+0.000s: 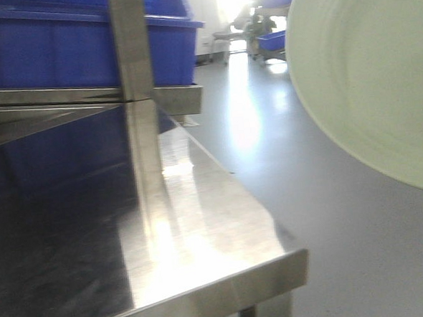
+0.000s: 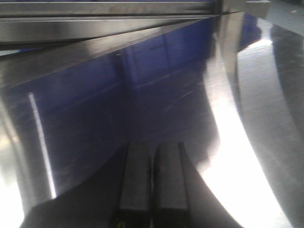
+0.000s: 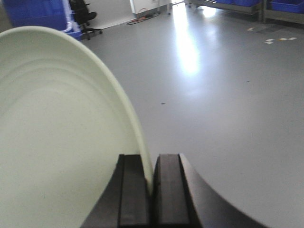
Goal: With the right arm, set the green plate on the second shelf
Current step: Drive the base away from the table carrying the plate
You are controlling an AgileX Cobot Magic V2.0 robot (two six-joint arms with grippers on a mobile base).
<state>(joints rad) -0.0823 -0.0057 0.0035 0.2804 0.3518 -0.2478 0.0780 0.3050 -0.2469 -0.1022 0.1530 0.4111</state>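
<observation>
The green plate (image 1: 368, 70) hangs tilted in the air at the upper right of the front view, to the right of the steel rack. In the right wrist view the green plate (image 3: 57, 128) fills the left half, and my right gripper (image 3: 151, 178) is shut on its rim, one finger on each face. The shiny steel shelf (image 1: 201, 224) lies at the lower left of the front view, with another steel shelf (image 1: 172, 96) above it. My left gripper (image 2: 153, 161) is shut on nothing, just above the steel shelf surface (image 2: 142, 95).
A blue plastic crate (image 1: 82, 44) sits on the upper shelf. A steel upright post (image 1: 137, 98) stands at the rack's front. Grey floor (image 1: 331, 237) stretches right of the rack, with blue bins (image 1: 272, 40) and a chair (image 3: 83, 14) far back.
</observation>
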